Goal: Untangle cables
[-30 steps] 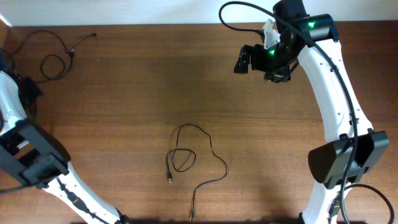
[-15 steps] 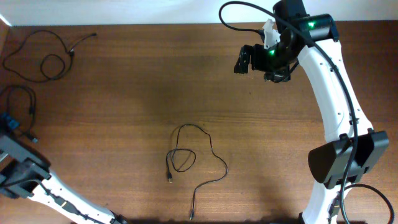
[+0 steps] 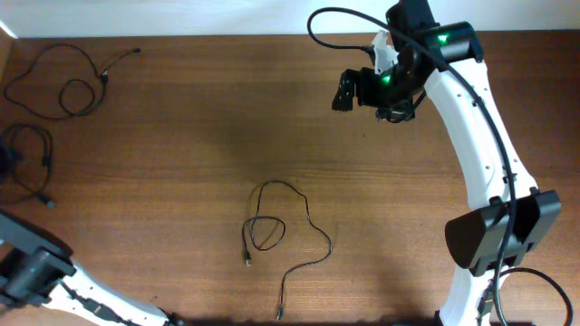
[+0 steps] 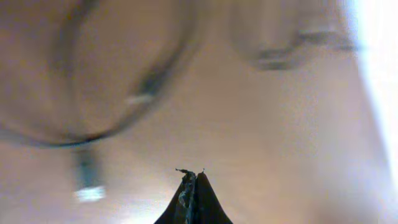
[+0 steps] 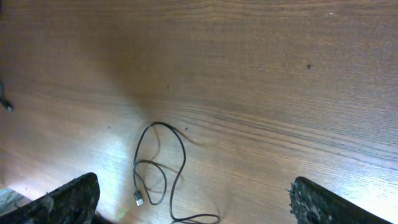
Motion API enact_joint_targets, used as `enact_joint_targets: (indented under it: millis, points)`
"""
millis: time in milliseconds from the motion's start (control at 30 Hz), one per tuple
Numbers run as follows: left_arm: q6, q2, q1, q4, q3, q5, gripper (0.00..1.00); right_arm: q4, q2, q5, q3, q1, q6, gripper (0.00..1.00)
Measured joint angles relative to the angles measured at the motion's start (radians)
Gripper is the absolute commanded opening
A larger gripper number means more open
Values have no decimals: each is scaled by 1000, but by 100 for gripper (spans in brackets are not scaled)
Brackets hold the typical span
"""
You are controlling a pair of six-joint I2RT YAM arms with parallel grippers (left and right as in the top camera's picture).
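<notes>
Brown wood-grain tabletop [image 3: 181, 136] carries three thin black cables, all lying apart from one another. The middle cable [image 3: 288, 237] sits near the centre, towards the near edge. It makes one tall loop and a smaller loop that crosses over itself. One plug end [image 3: 247, 261] points near-left, and the other end trails off to the near edge. A second cable [image 3: 71, 89] lies loosely coiled in the far-left corner, with two small plug ends pointing right. A third cable [image 3: 38, 161] is draped at the left edge, partly cut off by the frame, with a pale tip at its near end.

The right end effector [image 3: 347, 91] hangs over the far right part of the tabletop, well apart from every cable. Its jaws are spread wide and hold nothing. In the right wrist view its two dark fingers [image 5: 71, 200] sit at the bottom corners, with the middle cable visible on the wood between them.

The left end effector [image 4: 191, 184] is clenched, fingertips pressed together with nothing between them. Its wrist view is badly blurred. A dark curved cord [image 4: 134, 99] and a pale plug-like bit show beyond the tips, but I cannot tell which cable this is. The left arm [image 3: 36, 272] shows at the near-left corner.
</notes>
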Motion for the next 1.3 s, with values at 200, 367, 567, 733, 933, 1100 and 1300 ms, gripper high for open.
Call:
enact_joint_targets:
  millis: [200,367,567,733,933,1100,1300]
  points:
    - [80,-122,-70,-120,29,285,100,0,0,0,0,2,0,99]
    - [229,-115,-247,-295,28,333,99,0,0,0,0,2,0,98]
    - [373,-115,-513,-411,28,314,99,0,0,0,0,2,0,98]
    - [399,-115,-768,-434,19,179,99,-12,0,5,0,2,0,98]
    - [330,-114,-996,-443,-12,-43,99,-20,0,8,0,-21,0,98]
    - [293,-114,-1170,-397,-134,-127,99,-80,0,11,0,-131,0,98]
    - [193,-101,-1308,-297,-305,-204,99,-115,0,11,0,-219,0,98]
